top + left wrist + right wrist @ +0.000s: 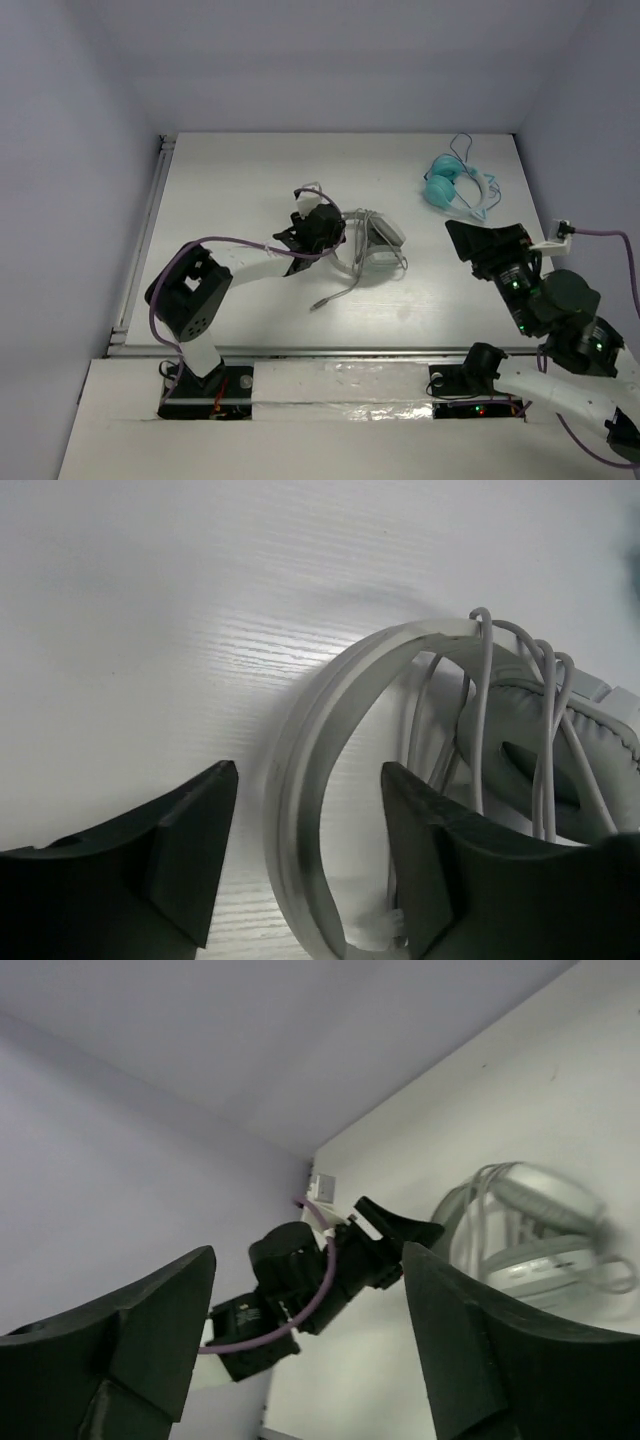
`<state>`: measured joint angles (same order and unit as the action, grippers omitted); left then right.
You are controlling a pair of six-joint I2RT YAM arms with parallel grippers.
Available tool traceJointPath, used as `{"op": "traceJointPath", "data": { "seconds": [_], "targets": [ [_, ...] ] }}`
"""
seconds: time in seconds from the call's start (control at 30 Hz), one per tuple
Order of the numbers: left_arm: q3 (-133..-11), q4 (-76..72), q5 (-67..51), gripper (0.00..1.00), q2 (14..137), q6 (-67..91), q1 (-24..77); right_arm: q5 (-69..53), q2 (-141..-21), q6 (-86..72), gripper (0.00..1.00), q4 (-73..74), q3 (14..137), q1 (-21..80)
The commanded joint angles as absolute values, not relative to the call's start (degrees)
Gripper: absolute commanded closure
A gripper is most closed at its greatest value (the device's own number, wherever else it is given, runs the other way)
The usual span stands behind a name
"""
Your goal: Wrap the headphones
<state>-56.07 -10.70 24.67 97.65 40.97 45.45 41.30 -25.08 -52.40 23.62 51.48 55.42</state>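
The white headphones [378, 245] lie flat mid-table, their grey cable [483, 710] looped several times over the headband and ear cup [520, 755]. A loose cable end [320, 301] trails toward the near edge. My left gripper [338, 240] is at the headphones' left side. In the left wrist view it [308, 772] is open and straddles the headband [300, 830], with a gap on both sides of the band. My right gripper [462, 245] hovers to the right of the headphones. It [308, 1255] is open and holds nothing, and faces the headphones [530, 1230] and the left arm.
Small teal headphones [445, 185] with a thin blue cord lie at the back right. Walls close the table off at the left, back and right. A raised strip [330, 350] runs along the near edge by the arm bases.
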Motion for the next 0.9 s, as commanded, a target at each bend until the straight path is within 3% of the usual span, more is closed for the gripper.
{"op": "traceJointPath", "data": {
  "seconds": [0.0,0.07,0.1,0.13,0.47,0.87],
  "targets": [
    [-56.61,-11.43,26.01,0.42,94.93,38.59,45.62,39.11,-24.00,-47.02,0.16,35.76,56.25,55.20],
    [-55.12,-10.46,26.63,0.28,92.04,38.15,45.62,38.94,-24.00,-46.76,0.09,38.92,60.45,55.20],
    [-54.76,-10.11,27.33,0.06,88.11,37.80,45.62,38.59,-23.91,-45.54,0.00,41.28,61.95,55.20],
    [-54.32,-9.06,28.03,0.01,85.80,36.75,45.62,38.24,-23.99,-45.01,0.00,42.35,64.75,55.20],
    [-53.87,2.26,32.78,0.01,54.43,29.44,45.62,35.25,-21.71,-39.38,0.00,47.55,73.56,55.20],
    [-61.25,10.81,23.91,0.01,38.15,27.51,45.62,31.56,-20.92,-37.00,0.00,48.51,76.38,55.20]
  ]
}}
